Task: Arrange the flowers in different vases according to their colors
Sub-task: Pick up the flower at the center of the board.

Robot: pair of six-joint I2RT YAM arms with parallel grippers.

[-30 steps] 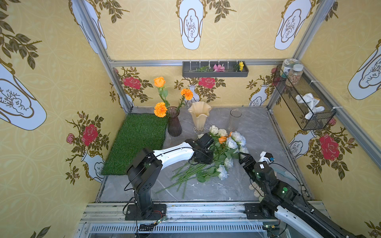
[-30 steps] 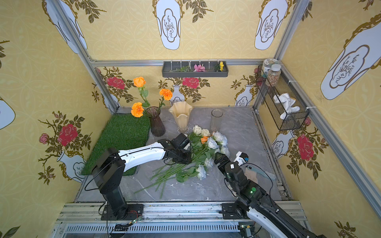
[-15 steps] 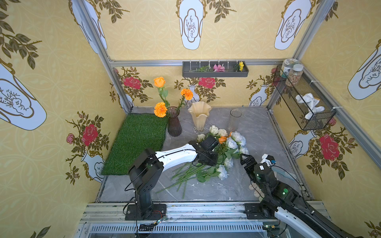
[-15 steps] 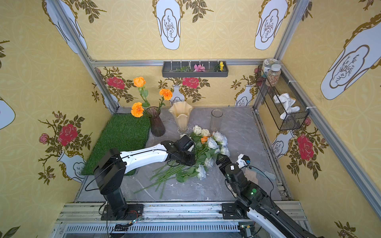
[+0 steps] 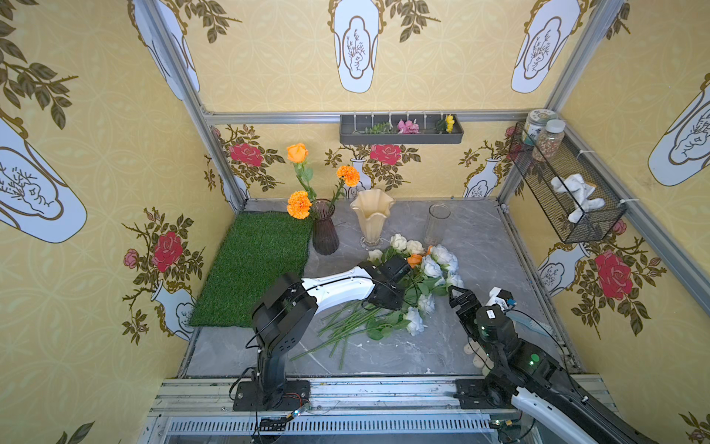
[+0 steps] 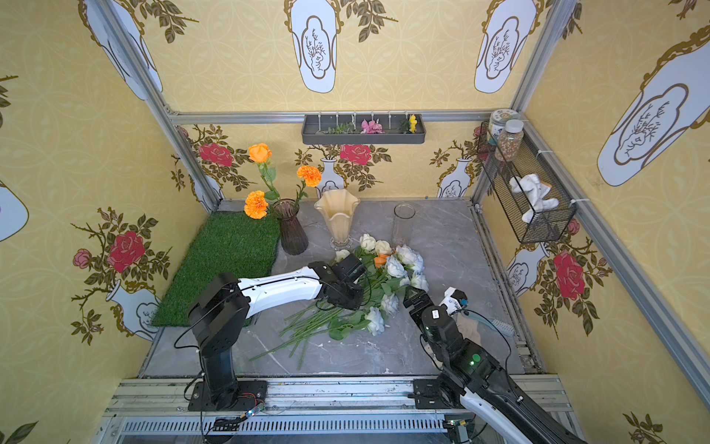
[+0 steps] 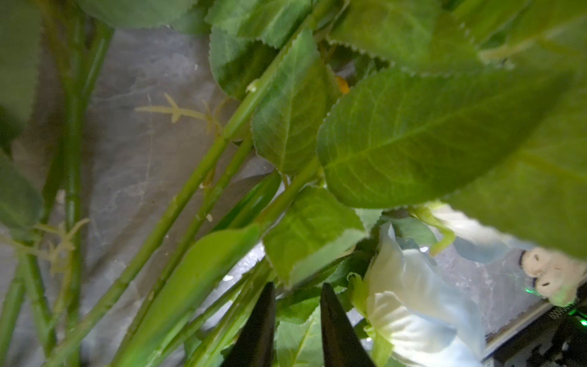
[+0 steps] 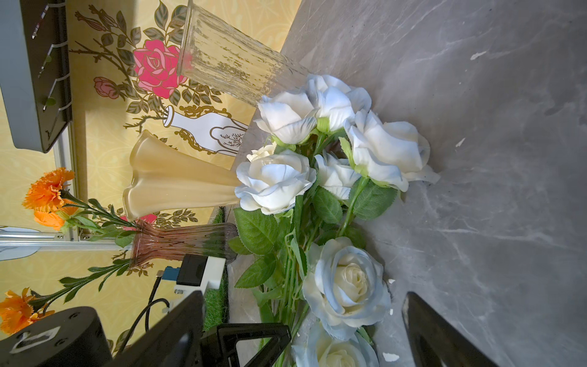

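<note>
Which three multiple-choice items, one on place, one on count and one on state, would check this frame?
1. Where does the cream vase stand?
A. between the purple vase and the clear vase
B. at one end of the row
C. nearest the arms, ahead of the others

2. How many orange flowers stand in the purple vase?
A. one
B. five
C. three

3. How is the right end effector?
A. shut on a flower
B. open, holding nothing
C. shut on a vase

Key:
1 A: both top views show it in the middle of the row.
2 C: a rose and two marigolds rise from it.
3 B: its fingers stand wide apart, gripping nothing.
</note>
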